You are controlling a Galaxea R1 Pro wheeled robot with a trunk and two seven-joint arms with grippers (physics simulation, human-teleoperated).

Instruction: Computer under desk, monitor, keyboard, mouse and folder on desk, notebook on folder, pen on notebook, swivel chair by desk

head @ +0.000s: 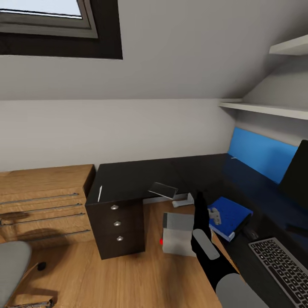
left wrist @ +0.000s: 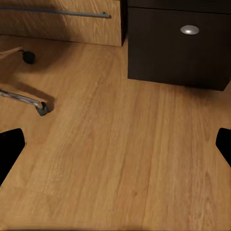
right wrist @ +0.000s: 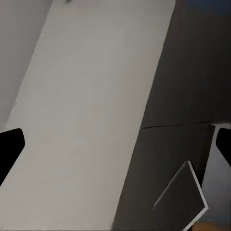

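Nearest in the head view: right arm reaches forward from bottom centre, black forearm with a grey pad, right gripper at its far end, raised over the desk edge. Its wrist view shows both fingertips at opposite frame edges, so the claw stands wide apart, nothing between the tips. Beyond them: grey wall, black desk top, and a thin dark plate with a pale edge, the notebook (identity uncertain).

Left gripper: fingertips likewise spread to both frame edges, open over bare wood floor. Ahead of it, a chrome chair leg with castor, and the dark drawer unit.

Keyboard lies at bottom right on the desk. Mouse sits just beyond its far corner. Blue folder lies flat next to the mouse, at the desk edge. Computer stands on the floor under the desk, left of the arm. Chair seat at bottom left.

Farther: pen on the desk's left end; notebook tilted, near the gripper. Monitor at the right edge, before the blue panel. Wood chest left of the drawer unit
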